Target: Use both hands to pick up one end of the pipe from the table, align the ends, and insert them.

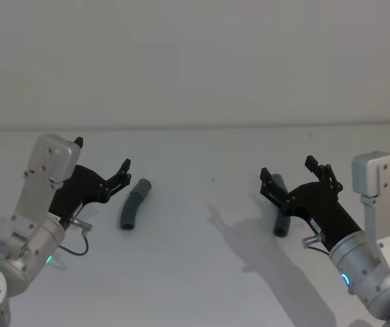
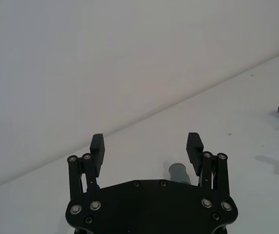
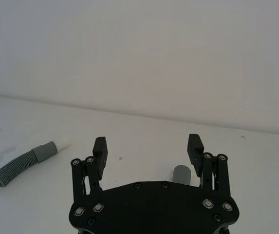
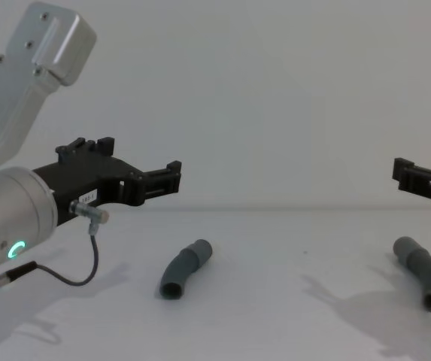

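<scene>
You are holding the left gripper's fingers (image 2: 195, 146) wide apart with nothing between them, and the left gripper (image 1: 103, 155) is hovering above the table (image 1: 201, 286), just beside the left pipe piece (image 1: 135, 203), whose end is peeking out under one finger in the left wrist view. That spread is likely leaving room to drop around the tube. The right gripper (image 1: 288, 168) is doing the same: fingers (image 3: 99, 148) apart, empty, hanging over the right pipe piece (image 1: 280, 225), which is lying on the table beneath it. The two pieces are resting well apart, the left one showing a white tip (image 3: 63, 143), so each arm is lining up on its own piece before any aligning
</scene>
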You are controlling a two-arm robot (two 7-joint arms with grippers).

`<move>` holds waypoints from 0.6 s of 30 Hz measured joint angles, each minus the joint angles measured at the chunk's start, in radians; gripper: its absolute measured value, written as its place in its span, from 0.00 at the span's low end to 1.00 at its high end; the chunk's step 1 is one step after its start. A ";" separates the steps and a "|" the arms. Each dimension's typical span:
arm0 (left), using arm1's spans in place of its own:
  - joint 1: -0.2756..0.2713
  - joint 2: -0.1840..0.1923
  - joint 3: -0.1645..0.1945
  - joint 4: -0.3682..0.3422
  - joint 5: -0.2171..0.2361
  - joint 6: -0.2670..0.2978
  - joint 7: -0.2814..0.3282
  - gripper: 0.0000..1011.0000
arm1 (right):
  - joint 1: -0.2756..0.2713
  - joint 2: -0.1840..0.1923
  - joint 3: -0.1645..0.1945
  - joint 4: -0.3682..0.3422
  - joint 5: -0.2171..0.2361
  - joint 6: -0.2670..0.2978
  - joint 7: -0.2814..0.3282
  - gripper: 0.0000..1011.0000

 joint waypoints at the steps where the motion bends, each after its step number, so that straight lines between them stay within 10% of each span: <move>1: 0.000 0.000 0.000 0.000 0.000 0.000 0.000 0.99 | 0.000 0.000 0.000 0.000 0.000 0.000 0.000 0.99; 18: 0.000 0.000 0.000 0.000 0.000 0.000 0.000 0.99 | 0.000 0.000 0.000 0.000 0.000 0.000 0.000 0.99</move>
